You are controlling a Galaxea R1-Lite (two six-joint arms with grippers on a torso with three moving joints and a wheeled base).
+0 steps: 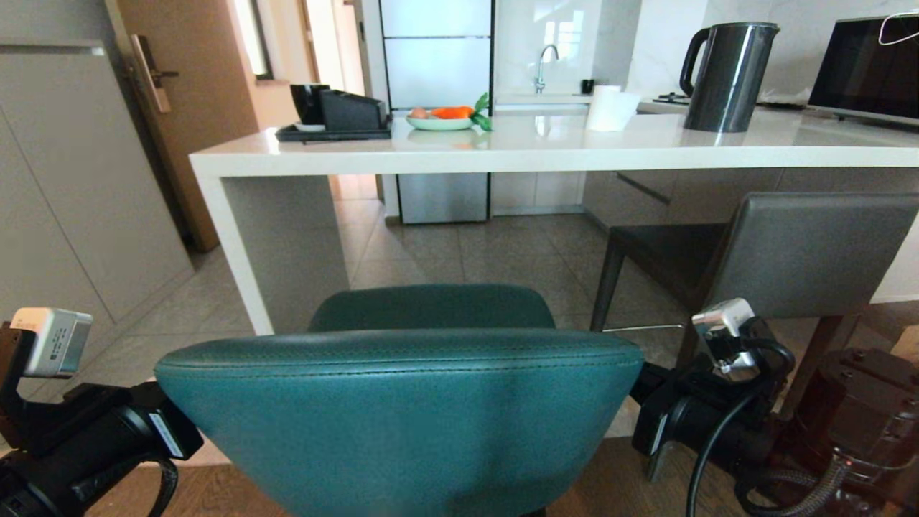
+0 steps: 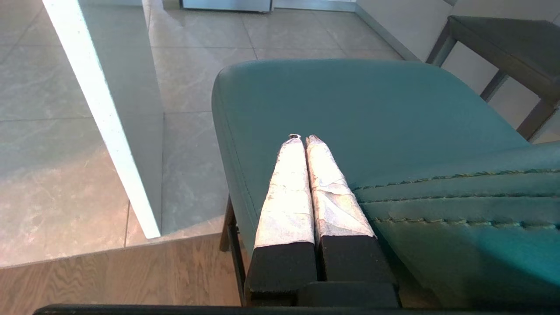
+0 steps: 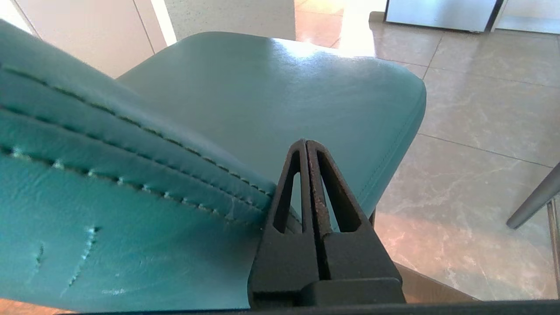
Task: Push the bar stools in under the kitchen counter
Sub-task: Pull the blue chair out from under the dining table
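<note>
Both grippers flank the teal stool's back, short of the kitchen counter

The left gripper [image 2: 301, 138] and right gripper [image 3: 306, 142], fingers clenched empty, bracket the teal stool [image 1: 402, 402]; an uneven push could slew it into the surface's slab leg [image 1: 237, 251] or the grey stool [image 1: 782, 251]

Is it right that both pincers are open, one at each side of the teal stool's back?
No: both are shut. The wrist views show the left pincer and right pincer with fingers pressed together, flanking the teal stool.
</note>
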